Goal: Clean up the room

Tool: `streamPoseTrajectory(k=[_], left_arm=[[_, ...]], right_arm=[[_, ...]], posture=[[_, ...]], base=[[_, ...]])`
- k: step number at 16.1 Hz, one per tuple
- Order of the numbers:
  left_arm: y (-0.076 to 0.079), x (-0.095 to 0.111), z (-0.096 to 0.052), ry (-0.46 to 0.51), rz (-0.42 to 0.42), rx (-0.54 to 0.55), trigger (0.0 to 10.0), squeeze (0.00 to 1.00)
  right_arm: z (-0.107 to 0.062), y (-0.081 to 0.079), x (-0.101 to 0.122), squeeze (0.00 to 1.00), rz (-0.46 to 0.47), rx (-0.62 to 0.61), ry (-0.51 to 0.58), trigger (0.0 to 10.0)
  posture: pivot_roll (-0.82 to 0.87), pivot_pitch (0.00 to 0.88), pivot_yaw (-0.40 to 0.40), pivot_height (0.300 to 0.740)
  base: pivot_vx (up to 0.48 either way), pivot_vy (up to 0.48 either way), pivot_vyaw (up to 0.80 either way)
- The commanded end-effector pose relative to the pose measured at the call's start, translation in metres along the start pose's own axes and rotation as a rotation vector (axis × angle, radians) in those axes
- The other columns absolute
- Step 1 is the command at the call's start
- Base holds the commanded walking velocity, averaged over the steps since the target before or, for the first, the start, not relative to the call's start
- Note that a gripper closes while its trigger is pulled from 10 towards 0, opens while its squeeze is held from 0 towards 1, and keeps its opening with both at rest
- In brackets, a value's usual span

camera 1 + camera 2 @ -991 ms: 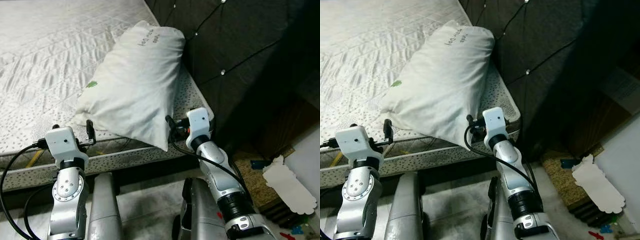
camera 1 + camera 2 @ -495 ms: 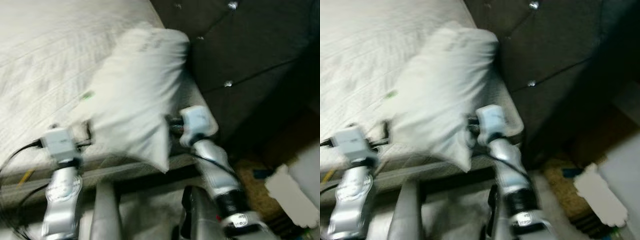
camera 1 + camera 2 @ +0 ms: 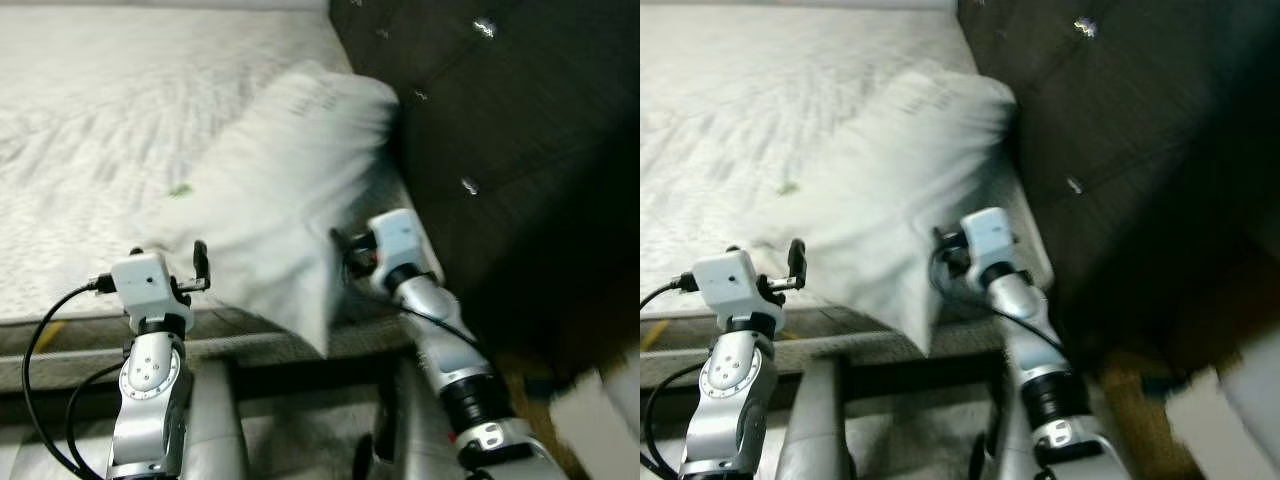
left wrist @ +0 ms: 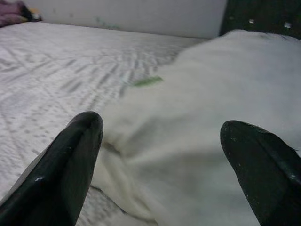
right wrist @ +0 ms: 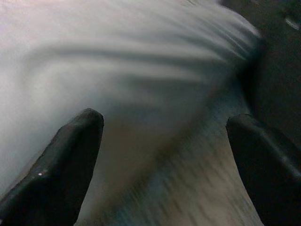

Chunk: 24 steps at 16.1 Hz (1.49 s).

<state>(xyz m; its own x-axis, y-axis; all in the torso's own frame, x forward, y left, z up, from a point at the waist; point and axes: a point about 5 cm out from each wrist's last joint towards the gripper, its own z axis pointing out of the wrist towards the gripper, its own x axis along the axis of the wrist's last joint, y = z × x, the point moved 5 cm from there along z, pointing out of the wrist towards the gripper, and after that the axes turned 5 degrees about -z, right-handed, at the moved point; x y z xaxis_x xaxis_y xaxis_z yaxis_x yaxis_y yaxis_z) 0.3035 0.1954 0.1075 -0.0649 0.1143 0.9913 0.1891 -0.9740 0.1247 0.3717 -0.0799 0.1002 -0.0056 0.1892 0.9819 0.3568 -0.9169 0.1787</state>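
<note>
Two grippers sit low in the head views, one on each side of a white pillow (image 3: 285, 190) that takes up the middle of the frame. The pillow lies at an angle on the mattress (image 3: 90, 120), its upper end close against the dark tufted headboard (image 3: 500, 130) at the upper right, its lower corner hanging past the mattress edge at lower centre. A small green mark shows on its cover toward the left side, and faint writing near its top end. The head views are somewhat blurred.

In the left eye view the left gripper (image 3: 200, 262) is at the lower left, just beside the pillow's lower left edge, over the mattress border. In the left wrist view its two black fingers (image 4: 70, 160) stand wide apart with the pillow's white fabric between and beyond them; whether they touch it cannot be told.

The right gripper (image 3: 340, 250) is at centre right, close against the pillow's lower right side, near the corner of the mattress by the headboard. In the right wrist view its fingers (image 5: 66, 160) are likewise spread wide, the pillow's blurred cover ahead of them and the speckled mattress surface below.

A pale object shows at the lower right corner on the floor, too blurred to name.
</note>
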Motion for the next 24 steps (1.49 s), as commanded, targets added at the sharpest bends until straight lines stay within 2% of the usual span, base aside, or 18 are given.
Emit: streamPoseTrajectory(k=[1, 3, 6, 9, 12, 13, 14, 15, 17, 20, 22, 23, 24], left_arm=[[-0.002, -0.002, 0.000, -0.012, 0.007, 0.009, 10.0, 0.00], [-0.003, -0.004, 0.000, -0.029, 0.014, 0.010, 10.0, 0.00], [-0.003, -0.007, 0.000, -0.045, 0.015, 0.007, 10.0, 0.00], [-0.001, -0.011, 0.002, -0.074, 0.011, -0.026, 10.0, 0.00], [0.001, -0.016, 0.001, -0.104, 0.001, -0.049, 10.0, 0.00], [0.001, -0.018, 0.000, -0.123, 0.013, -0.058, 10.0, 0.00], [-0.002, -0.017, -0.001, -0.126, 0.022, -0.054, 10.0, 0.00], [-0.007, -0.017, -0.003, -0.134, 0.037, -0.046, 10.0, 0.00], [-0.012, -0.015, -0.006, -0.133, 0.045, -0.039, 10.0, 0.00], [-0.020, -0.013, -0.009, -0.142, 0.069, -0.020, 10.0, 0.00], [-0.031, -0.015, -0.016, -0.169, 0.103, 0.022, 10.0, 0.00], [-0.040, -0.020, -0.026, -0.199, 0.124, 0.052, 10.0, 0.00], [-0.045, -0.025, -0.030, -0.220, 0.130, 0.068, 10.0, 0.00]], right_arm=[[0.000, -0.003, -0.008, 0.00, 0.017, 0.010, -0.037, 10.0], [0.001, -0.001, -0.008, 0.00, 0.005, 0.017, -0.048, 10.0], [0.001, 0.015, -0.009, 0.00, 0.027, 0.041, -0.088, 10.0], [-0.011, 0.010, 0.000, 0.00, 0.114, 0.348, -0.134, 10.0], [-0.024, 0.007, -0.006, 0.00, 0.132, 0.487, -0.187, 10.0], [-0.029, -0.002, -0.003, 0.00, 0.156, 0.571, -0.185, 10.0], [-0.028, -0.007, 0.003, 0.00, 0.173, 0.589, -0.160, 10.0], [-0.026, -0.010, 0.011, 0.00, 0.183, 0.589, -0.114, 10.0], [-0.023, -0.013, 0.011, 0.00, 0.185, 0.573, -0.106, 10.0], [-0.011, -0.003, -0.001, 0.00, 0.154, 0.414, -0.150, 10.0], [-0.012, -0.005, 0.000, 0.00, 0.151, 0.419, -0.156, 10.0], [-0.010, -0.005, 0.001, 0.00, 0.155, 0.397, -0.164, 10.0], [-0.007, -0.012, 0.006, 0.00, 0.180, 0.397, -0.158, 10.0]], posture=[[0.13, 0.076, -0.051, 0.485], [0.13, 0.076, -0.051, 0.485], [0.12, 0.070, -0.043, 0.485], [0.11, 0.076, -0.033, 0.485], [0.11, 0.071, -0.024, 0.485], [0.11, 0.067, -0.017, 0.485], [0.12, 0.063, -0.014, 0.485], [0.13, 0.059, -0.012, 0.485], [0.15, 0.051, -0.009, 0.485], [0.16, 0.042, -0.001, 0.485], [0.17, 0.038, 0.010, 0.485], [0.17, 0.036, 0.013, 0.485], [0.18, 0.033, 0.016, 0.485]], base=[[0.000, 0.000, 0.00], [0.000, 0.000, 0.00], [0.000, 0.000, 0.00], [0.000, 0.000, 0.00], [0.000, 0.000, 0.00], [0.000, 0.000, 0.00], [0.000, 0.000, 0.00], [0.000, 0.000, 0.42], [0.000, 0.000, 0.80], [0.000, 0.000, 0.48], [0.000, 0.000, 0.00], [0.000, 0.000, 0.00], [0.000, 0.000, 0.00]])
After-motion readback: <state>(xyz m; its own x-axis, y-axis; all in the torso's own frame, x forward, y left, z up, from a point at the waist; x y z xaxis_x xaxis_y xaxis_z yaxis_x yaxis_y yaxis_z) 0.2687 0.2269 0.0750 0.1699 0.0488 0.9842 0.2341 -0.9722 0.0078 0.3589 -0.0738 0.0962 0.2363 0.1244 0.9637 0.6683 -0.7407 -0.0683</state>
